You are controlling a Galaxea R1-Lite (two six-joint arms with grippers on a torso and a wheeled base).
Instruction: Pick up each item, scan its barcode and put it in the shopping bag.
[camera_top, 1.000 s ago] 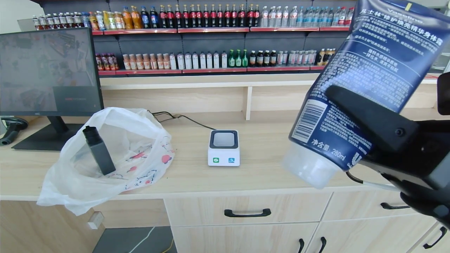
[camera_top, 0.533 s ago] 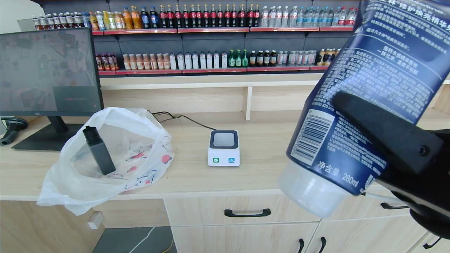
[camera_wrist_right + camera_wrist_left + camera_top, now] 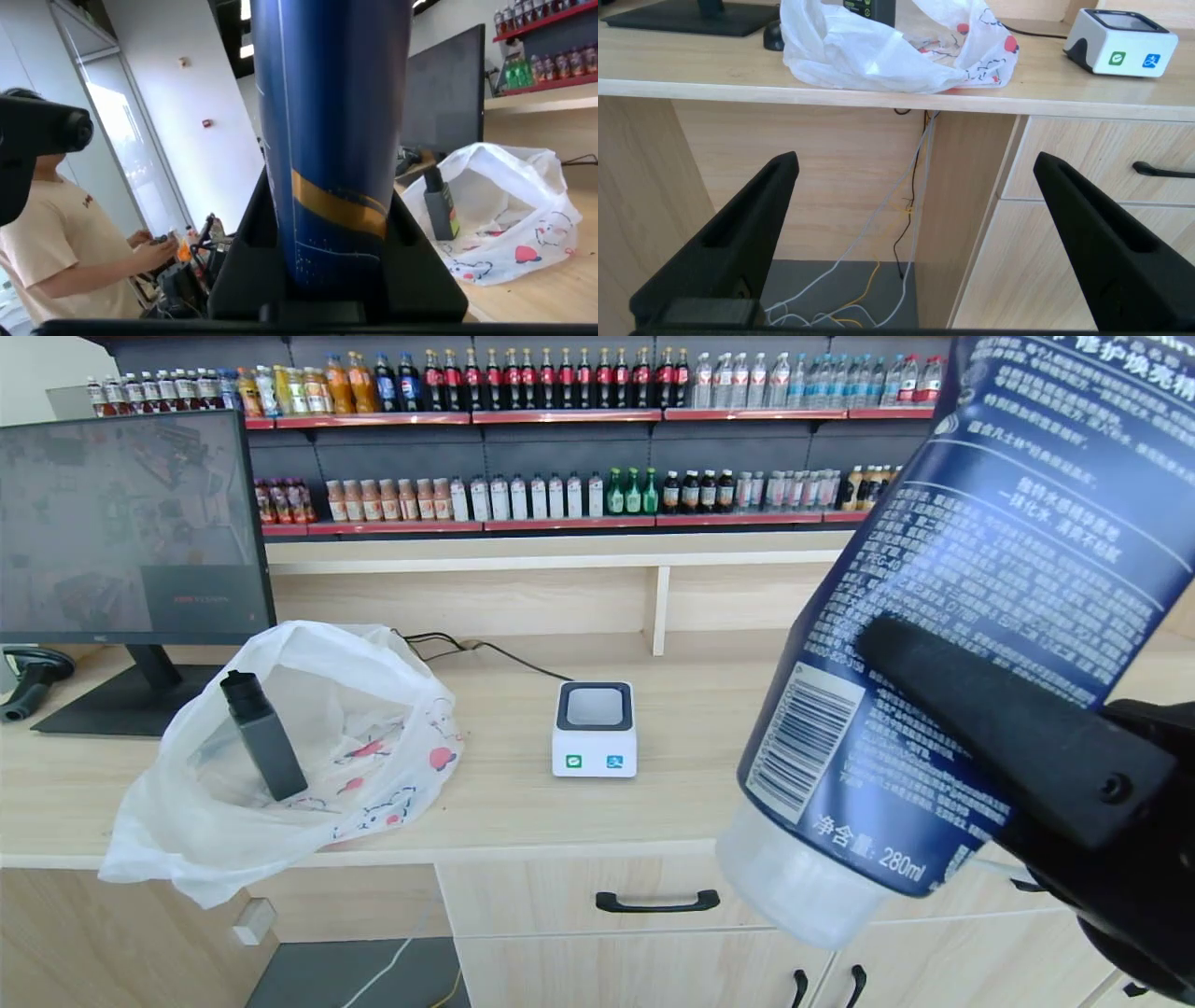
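Dark-blue plastic makes up the tube, a soft squeeze tube with a translucent whitish cap, dense white print, and a white barcode panel just above the cap. The right gripper holds it in the air on the robot's right, close to the head camera, off the worktop and well apart from the scanner. Its fingers pinch the tube across its body from both sides.

The tube's long axis is tilted. The cap end points down and toward the robot's left, and the other end rises up and to the right, running out of the frame. From the head view the printed face with the barcode is turned toward the camera. The right wrist view gives the opposite face, plain blue crossed by a slanted gold band, with the black fingers flanking it.

On the worktop the white scanner sits with its window facing up. To its left lies the open shopping bag, thin white plastic with red prints, with a dark bottle leaning inside. A monitor stands behind the bag.

The left wrist view shows the left gripper below the worktop edge, facing the cabinet front. Its fingers are spread wide with nothing between them, and cables hang down beyond.
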